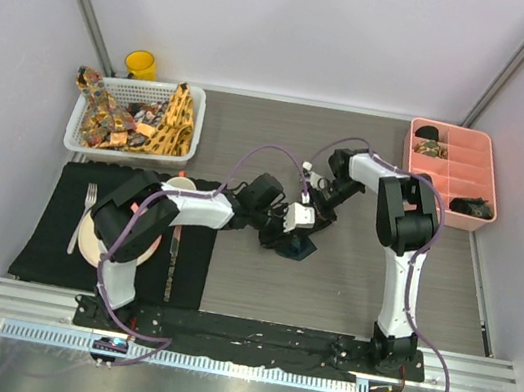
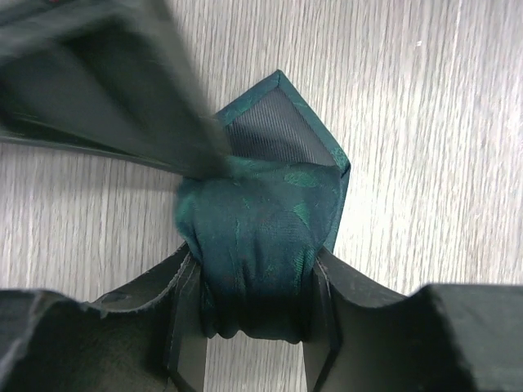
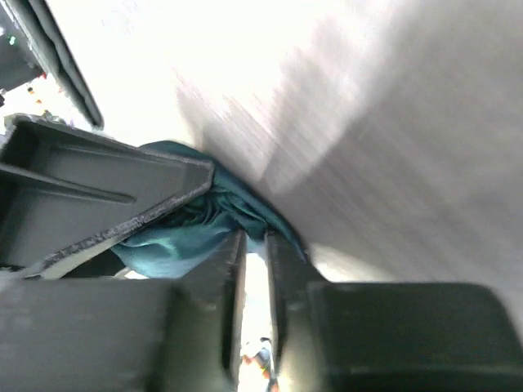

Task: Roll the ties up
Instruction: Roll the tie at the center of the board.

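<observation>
Mid-frame on the worktop (image 2: 425, 122), the left fingers (image 2: 359, 302) clamp the rolled teal tie (image 2: 261, 220). The right fingers (image 3: 216, 286) — parted a crack — grasp nothing.

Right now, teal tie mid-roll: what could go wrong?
1. The left end effector pinches the rolled teal tie only at its sides; the pointed end lies loose on the table, so the roll may spring open on release.
2. The right end effector sits against the roll; pulling away could drag a layer out.

arms (image 1: 189, 209): white links, black joints; cables (image 1: 276, 148): purple; jaws: dark grey
</observation>
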